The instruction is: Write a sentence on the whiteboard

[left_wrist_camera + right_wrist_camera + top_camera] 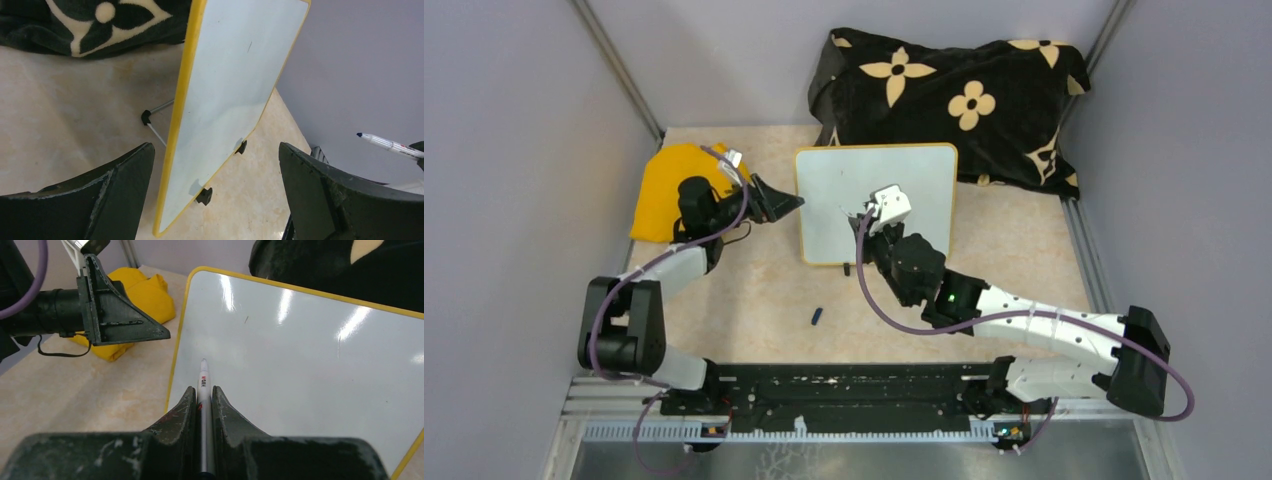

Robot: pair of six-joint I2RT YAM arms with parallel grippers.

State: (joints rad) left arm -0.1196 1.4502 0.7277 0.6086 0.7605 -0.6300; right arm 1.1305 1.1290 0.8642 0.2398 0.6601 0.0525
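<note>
From above, a small white whiteboard with a yellow rim (924, 180) sits mid-way on the beige surface (754, 290), in front of a black flowered cloth (954, 100). The left tool (792, 205) is just beside its left rim. The right tool (864, 215) is over its lower left part.

Left wrist view: the left tool's fingers are spread wide, and the whiteboard shows between them.

Right wrist view: the right tool pinches a white marker (203, 380), its tip over the whiteboard near the left rim.
</note>
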